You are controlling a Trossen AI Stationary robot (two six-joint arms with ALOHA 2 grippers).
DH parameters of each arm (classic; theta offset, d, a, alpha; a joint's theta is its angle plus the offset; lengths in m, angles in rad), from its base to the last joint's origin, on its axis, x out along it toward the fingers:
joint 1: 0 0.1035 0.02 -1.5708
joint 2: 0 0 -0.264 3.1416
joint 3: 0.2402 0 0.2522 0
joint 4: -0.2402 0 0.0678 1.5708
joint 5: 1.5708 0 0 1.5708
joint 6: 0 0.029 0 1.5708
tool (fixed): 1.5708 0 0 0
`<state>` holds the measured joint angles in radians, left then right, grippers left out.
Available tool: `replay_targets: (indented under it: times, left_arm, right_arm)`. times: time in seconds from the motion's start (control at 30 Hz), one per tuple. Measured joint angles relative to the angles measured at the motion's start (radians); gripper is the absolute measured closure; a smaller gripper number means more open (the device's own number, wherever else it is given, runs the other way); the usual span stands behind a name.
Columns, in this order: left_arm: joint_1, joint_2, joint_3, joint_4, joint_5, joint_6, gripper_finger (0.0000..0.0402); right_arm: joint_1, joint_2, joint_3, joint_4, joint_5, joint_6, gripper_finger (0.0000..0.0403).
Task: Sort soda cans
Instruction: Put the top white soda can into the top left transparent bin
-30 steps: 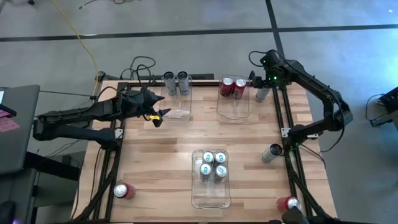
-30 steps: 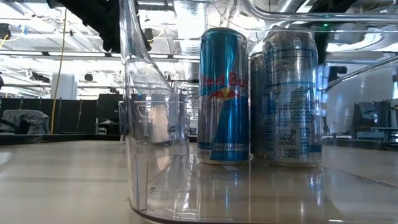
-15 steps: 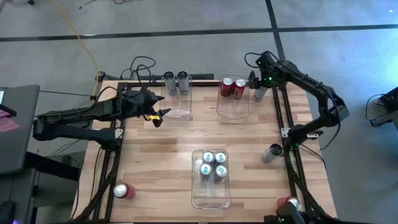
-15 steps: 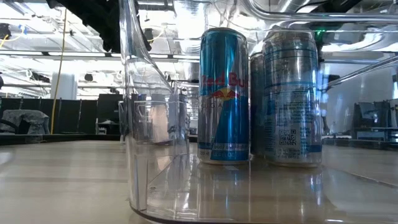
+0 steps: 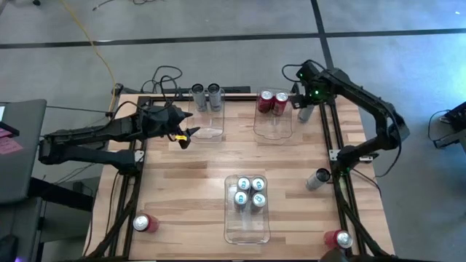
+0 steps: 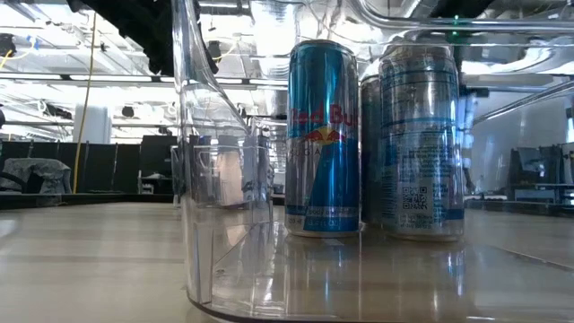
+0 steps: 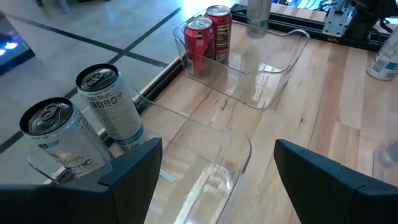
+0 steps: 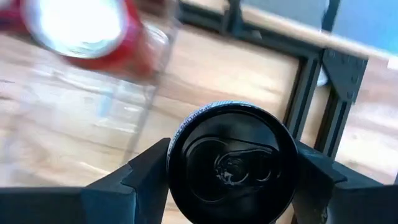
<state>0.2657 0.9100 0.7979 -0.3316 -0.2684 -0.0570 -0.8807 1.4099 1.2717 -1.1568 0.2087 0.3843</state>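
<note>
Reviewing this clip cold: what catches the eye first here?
The right gripper at the table's far right corner, its fingers either side of a dark-topped can just outside the bin holding two red cans. Next, the clear bin at the near middle with four silver-blue cans. The left gripper hangs open over the far left bin.

Robotics laboratory or open workshop hall — a wooden worktop [image 5: 196, 167] on a polished concrete floor [image 5: 218, 29], trailing cables [image 5: 164, 76], and exposed ceiling ducts with strip lights [image 6: 108, 63] behind.
</note>
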Motion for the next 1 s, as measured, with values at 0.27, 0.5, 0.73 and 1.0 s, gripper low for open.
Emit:
replay_targets:
  times: [0.27, 0.5, 0.73, 1.0]
  left_arm:
    - [-0.011, -0.002, -0.02, 0.083, 0.001, 0.125, 0.0095]
    - [0.0, -0.004, -0.088, 0.211, 0.002, 0.176, 0.0095]
    - [0.036, -0.028, -0.097, 0.217, -0.009, 0.186, 0.0095]
    - [0.102, -0.046, -0.126, 0.178, -0.009, 0.192, 0.0095]
  right_arm:
    - [0.224, -0.067, 0.145, -0.084, 0.041, 0.073, 0.014]
    - [0.413, -0.064, 0.21, -0.058, 0.081, 0.115, 0.0141]
    - [0.497, -0.051, 0.242, 0.076, 0.099, 0.132, 0.0141]
    - [0.499, 0.111, 0.327, 0.181, 0.1, 0.058, 0.0142]
